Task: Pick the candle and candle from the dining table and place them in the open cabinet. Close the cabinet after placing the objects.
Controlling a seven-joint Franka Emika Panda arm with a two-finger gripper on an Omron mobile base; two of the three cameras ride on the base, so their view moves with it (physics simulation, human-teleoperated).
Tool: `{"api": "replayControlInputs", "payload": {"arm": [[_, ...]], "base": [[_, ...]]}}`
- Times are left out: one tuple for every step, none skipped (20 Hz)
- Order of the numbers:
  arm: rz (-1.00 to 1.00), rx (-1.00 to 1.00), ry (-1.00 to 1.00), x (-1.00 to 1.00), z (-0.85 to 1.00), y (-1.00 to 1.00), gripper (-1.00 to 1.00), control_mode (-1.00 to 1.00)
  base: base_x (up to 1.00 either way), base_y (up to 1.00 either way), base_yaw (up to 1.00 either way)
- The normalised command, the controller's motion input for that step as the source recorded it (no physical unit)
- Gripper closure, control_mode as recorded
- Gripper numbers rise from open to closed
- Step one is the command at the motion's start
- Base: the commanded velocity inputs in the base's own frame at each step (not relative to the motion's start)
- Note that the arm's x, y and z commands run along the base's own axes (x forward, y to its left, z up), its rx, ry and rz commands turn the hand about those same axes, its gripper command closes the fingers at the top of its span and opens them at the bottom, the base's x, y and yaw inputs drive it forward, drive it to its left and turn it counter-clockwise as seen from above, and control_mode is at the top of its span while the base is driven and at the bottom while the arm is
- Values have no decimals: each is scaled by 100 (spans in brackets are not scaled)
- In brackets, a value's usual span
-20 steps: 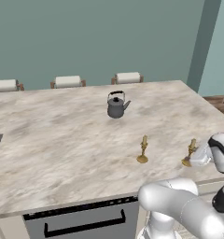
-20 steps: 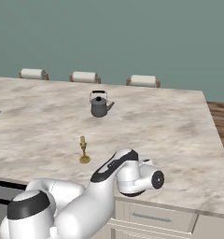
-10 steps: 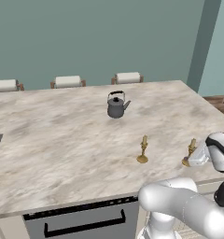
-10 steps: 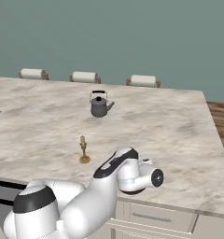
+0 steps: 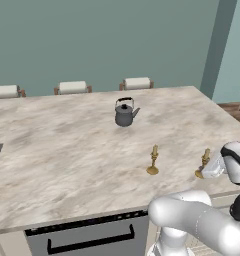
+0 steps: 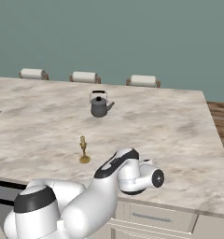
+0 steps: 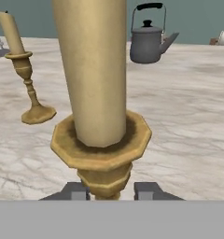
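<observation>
Your jaws stand either side of the near pale-yellow candle in its brass candlestick (image 7: 101, 140) on the beige marble table (image 5: 67, 150); you cannot tell whether they grip it.

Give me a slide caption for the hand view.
Gripper closing around the near candle, kettle behind.

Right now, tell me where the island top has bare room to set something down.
The dining table is bare left of the kettle, and between the kettle and the free candle. It is tight at the right front corner, where the gripper straddles the second candle.
</observation>
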Motion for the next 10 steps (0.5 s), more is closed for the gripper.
{"api": "replayControlInputs", "payload": {"arm": [[0, 0, 0, 0, 0, 0, 100, -100], [0, 0, 0, 0, 0, 0, 100, -100], [0, 0, 0, 0, 0, 0, 100, -100], [0, 0, 0, 0, 0, 0, 100, -100], [0, 0, 0, 0, 0, 0, 100, -100], [0, 0, 0, 0, 3, 3, 100, -100], [0, 0, -4, -9, 20, 0, 100, -100], [0, 0, -5, -13, 21, 0, 100, -100], [0, 0, -5, 0, 42, 0, 100, -100], [0, 0, -4, -9, 45, 0, 100, -100]], "base": [[0, 0, 0], [0, 0, 0], [0, 0, 0], [0, 0, 0], [0, 0, 0], [0, 0, 0], [0, 0, 0], [0, 0, 0], [0, 0, 0], [0, 0, 0]]}}
